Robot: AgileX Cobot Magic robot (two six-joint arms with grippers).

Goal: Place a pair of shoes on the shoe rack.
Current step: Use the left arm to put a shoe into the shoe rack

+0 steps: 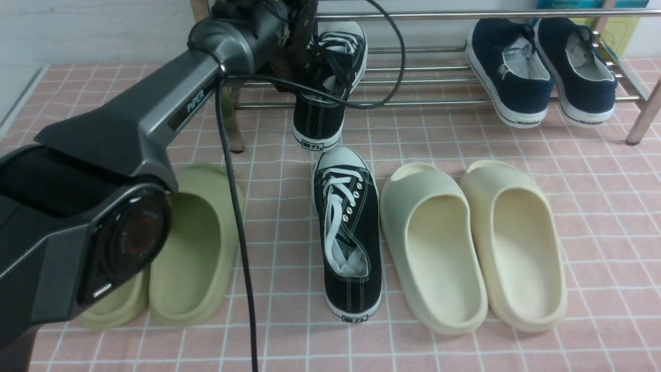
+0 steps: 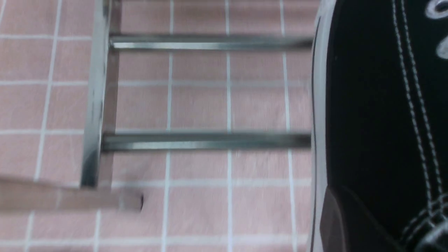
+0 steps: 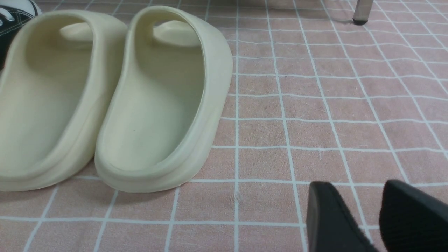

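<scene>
One black sneaker (image 1: 325, 88) with white laces is tilted over the left part of the chrome shoe rack (image 1: 439, 67), toe over the bars and heel hanging past the front bar. My left gripper (image 1: 289, 49) is shut on its side wall. In the left wrist view one dark finger (image 2: 334, 224) presses the canvas of this sneaker (image 2: 367, 105), with the rack bars (image 2: 206, 140) beside it. The other black sneaker (image 1: 347, 232) lies on the pink tiled floor, toe toward the rack. My right gripper (image 3: 357, 196) hangs open over bare floor.
Two navy slip-ons (image 1: 508, 72) sit on the rack's right end. A cream pair of slides (image 1: 472, 243) lies right of the floor sneaker, green slides (image 1: 196, 243) left of it. My left arm's black cable (image 1: 237, 206) hangs across the front view. A rack leg (image 1: 640, 121) stands at right.
</scene>
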